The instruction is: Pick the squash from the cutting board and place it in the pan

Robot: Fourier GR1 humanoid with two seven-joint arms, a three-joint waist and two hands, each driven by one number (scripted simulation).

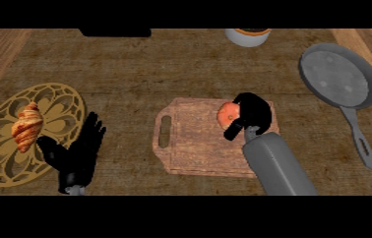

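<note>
An orange squash lies on the upper right part of the wooden cutting board at the middle of the counter. My right hand is over the board with its fingers curled round the squash's right side, hiding part of it. The grey pan sits at the far right, its handle pointing toward me, with nothing in it. My left hand rests open at the lower left, fingers pointing up, beside the patterned trivet.
A round golden trivet at the left edge carries a croissant. A white cup stands at the back, right of centre. A dark object sits at the back left.
</note>
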